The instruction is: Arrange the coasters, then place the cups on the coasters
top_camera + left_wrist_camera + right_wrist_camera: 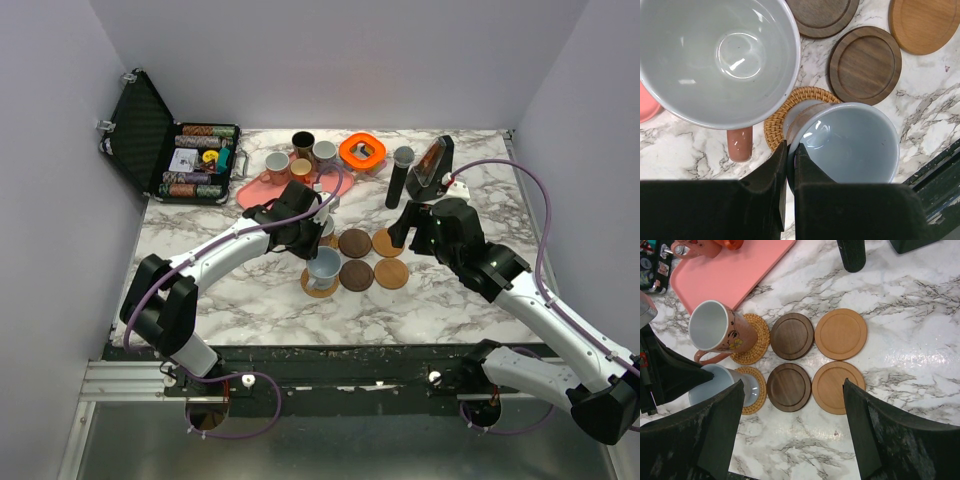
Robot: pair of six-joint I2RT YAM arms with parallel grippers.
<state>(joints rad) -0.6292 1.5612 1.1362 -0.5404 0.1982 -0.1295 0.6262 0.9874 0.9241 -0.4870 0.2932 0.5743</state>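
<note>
My left gripper (791,148) is shut on the rim of the pale blue cup (850,142), one finger inside and one outside. The cup's foot is over a woven round coaster (785,109) at the near left of the group. Behind it a pinkish cup (715,329) with a white inside stands on a second woven coaster (752,340). Two dark wooden coasters (791,336) (788,387) and two tan ones (840,334) (838,387) lie empty to the right. My right gripper (792,386) hangs open above these, holding nothing.
A pink tray (262,190) at the back carries several more cups (303,142). An orange ring (362,150) and a tall black cylinder (400,175) stand behind the coasters. An open poker-chip case (180,150) sits at the back left.
</note>
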